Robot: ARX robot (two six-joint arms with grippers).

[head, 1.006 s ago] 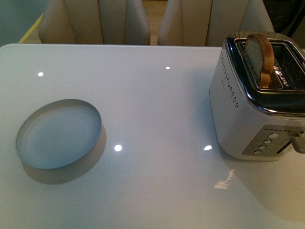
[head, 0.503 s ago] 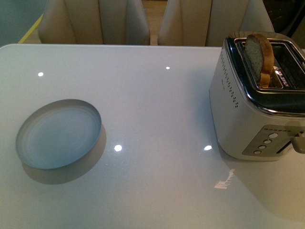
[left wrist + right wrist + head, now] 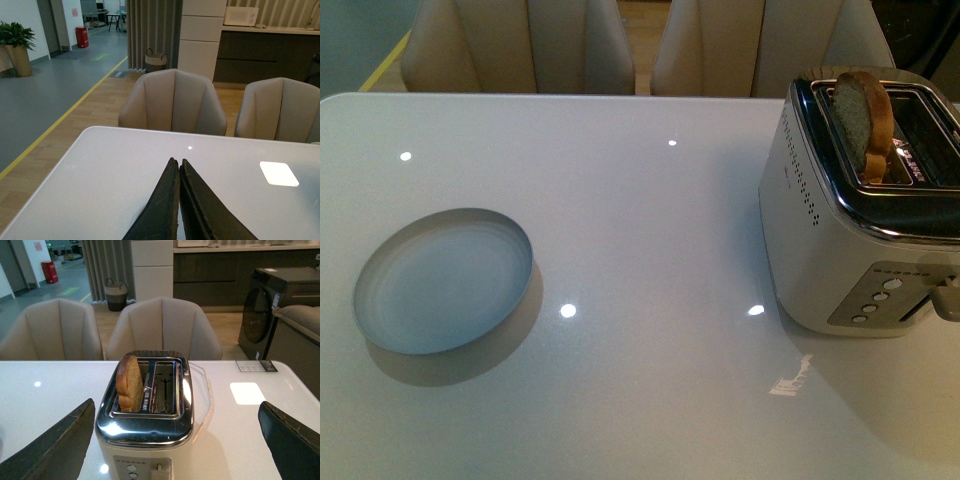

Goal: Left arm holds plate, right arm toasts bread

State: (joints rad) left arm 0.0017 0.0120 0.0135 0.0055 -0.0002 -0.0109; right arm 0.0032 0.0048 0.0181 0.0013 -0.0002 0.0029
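Front view: bread (image 3: 865,120) in toaster (image 3: 860,230) | left fingers (image 3: 165,210) closed, empty | right fingers (image 3: 55,450) spread wide

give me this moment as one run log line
left claw: shut, empty | right claw: open, facing toaster | bread: upright in toaster slot | plate: on table, untouched

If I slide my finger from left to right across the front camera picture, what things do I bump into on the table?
plate → toaster → bread standing in the toaster's slot
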